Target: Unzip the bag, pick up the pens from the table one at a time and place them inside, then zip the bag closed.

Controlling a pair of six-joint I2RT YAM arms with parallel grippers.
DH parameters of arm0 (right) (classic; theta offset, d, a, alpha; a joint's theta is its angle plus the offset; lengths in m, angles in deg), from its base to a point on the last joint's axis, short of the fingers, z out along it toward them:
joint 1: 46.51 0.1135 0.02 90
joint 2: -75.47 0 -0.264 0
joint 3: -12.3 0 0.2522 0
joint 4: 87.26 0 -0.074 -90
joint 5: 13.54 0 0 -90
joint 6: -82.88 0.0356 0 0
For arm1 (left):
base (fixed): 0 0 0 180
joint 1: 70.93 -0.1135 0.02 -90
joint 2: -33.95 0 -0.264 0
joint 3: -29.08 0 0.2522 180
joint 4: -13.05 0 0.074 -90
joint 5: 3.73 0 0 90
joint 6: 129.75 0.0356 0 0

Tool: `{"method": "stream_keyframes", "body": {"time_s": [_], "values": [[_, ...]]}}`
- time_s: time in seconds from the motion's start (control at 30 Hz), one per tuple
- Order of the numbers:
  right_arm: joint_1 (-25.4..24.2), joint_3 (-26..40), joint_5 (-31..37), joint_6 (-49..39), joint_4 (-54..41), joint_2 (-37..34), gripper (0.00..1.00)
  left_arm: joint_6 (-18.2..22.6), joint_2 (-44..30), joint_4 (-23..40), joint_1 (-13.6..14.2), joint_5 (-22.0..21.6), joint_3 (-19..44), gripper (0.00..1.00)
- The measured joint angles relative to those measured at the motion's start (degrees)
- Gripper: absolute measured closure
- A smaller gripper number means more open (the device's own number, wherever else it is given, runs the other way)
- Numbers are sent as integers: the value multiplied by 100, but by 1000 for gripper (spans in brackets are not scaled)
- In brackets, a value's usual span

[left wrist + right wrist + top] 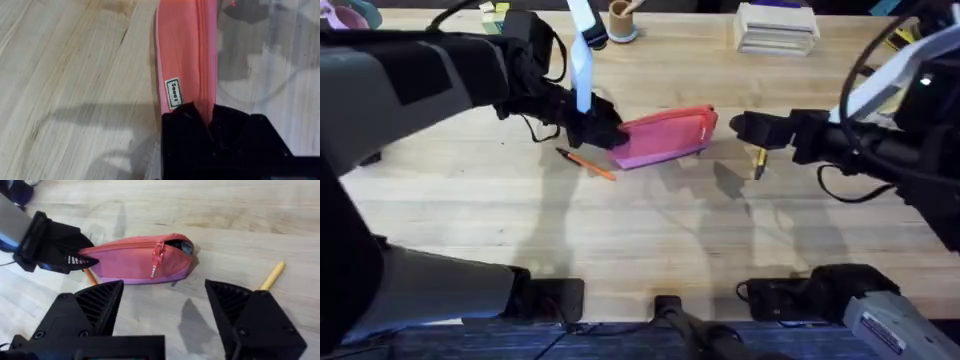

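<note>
The pink bag (668, 135) lies on the table (640, 230), just behind its middle. My left gripper (603, 130) is shut on the bag's left end, and its black fingers (210, 135) pinch the fabric beside a small label. The zipper pull (157, 257) sits near the bag's right end, where a short stretch gapes open. My right gripper (738, 125) hovers open just right of the bag (132, 260), with nothing in it. The orange pen (588, 164) lies in front of the left gripper. The yellow pen (759, 163) (272, 275) lies below the right gripper.
A stack of white and purple items (777, 28) and a small tan cup (620, 20) stand along the far edge. A blue-white strip (582, 50) hangs above the left gripper. Bare wood stretches across the front of the table.
</note>
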Motion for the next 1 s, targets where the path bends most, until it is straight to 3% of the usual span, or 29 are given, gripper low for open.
{"method": "stream_keyframes", "body": {"time_s": [0.33, 0.77, 1.0], "values": [[530, 4, -39, 549, 771, -826, 5, 0, -1, 0, 0, 0, 0, 957], [585, 9, -37, 1109, 1324, -1582, 5, 0, -1, 0, 0, 0, 0, 958], [845, 9, -27, 1165, 1519, -1829, 4, 0, -1, 0, 0, 0, 0, 958]]}}
